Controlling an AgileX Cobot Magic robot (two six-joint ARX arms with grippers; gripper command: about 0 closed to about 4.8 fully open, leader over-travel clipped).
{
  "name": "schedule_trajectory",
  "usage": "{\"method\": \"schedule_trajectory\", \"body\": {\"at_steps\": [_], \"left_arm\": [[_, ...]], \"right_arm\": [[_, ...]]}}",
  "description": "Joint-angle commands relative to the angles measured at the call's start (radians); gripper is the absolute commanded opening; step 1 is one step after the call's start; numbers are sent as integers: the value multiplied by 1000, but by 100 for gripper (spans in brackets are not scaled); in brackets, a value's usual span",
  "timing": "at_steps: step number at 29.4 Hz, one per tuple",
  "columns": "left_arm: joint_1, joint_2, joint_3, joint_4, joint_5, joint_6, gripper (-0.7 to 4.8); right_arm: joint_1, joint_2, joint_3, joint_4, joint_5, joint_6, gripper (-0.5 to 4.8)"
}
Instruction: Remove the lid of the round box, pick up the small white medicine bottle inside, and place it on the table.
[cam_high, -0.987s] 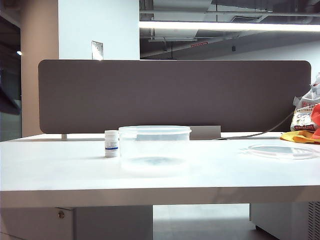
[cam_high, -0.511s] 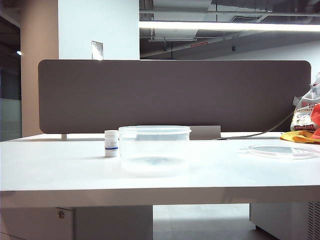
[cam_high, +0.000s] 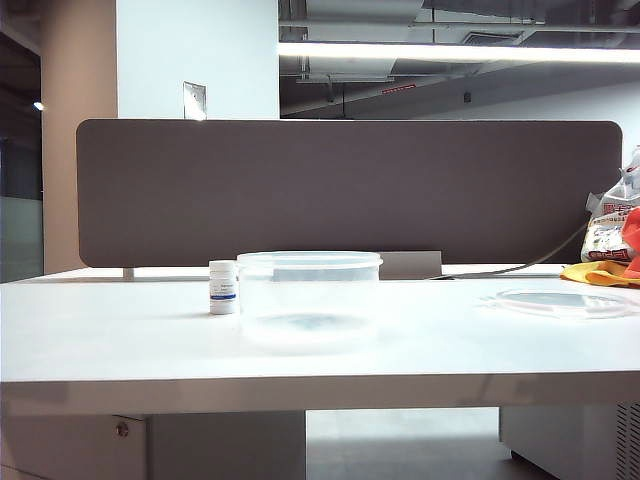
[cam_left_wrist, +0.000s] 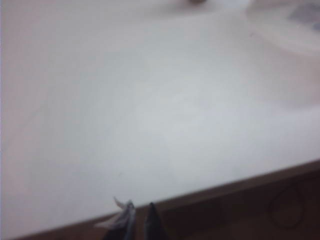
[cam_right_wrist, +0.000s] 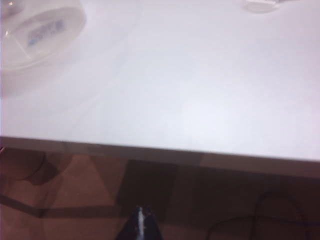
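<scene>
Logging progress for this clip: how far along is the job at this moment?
It looks finished. The thin translucent round lid lies on the white table, apart from the clear round plastic tub. The small white medicine bottle stands upright beside the tub. Nothing is in hand: the left gripper and right gripper hang near the table's front edge, holding nothing. Nothing looks left.

The small white medicine bottle (cam_high: 223, 287) stands beside the round box (cam_high: 309, 296).

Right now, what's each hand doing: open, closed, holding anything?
Left hand: nearly closed, empty, over the table front edge.
Right hand: closed, empty, off the table's front edge.
</scene>
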Motion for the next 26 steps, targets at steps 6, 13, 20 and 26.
{"method": "schedule_trajectory", "body": {"at_steps": [6, 13, 20, 26], "left_arm": [[-1, -1, -11, 40, -23, 11, 48], [-1, -1, -11, 59, -22, 8, 50], [-1, -1, -11, 59, -22, 8, 51], [-1, -11, -11, 53, -21, 8, 51]], "right_arm": [[2, 0, -4, 39, 23, 4, 0], [2, -1, -4, 61, -14, 5, 0], [2, -1, -4, 62, -14, 4, 0], [2, -1, -4, 62, -14, 4, 0]]}}
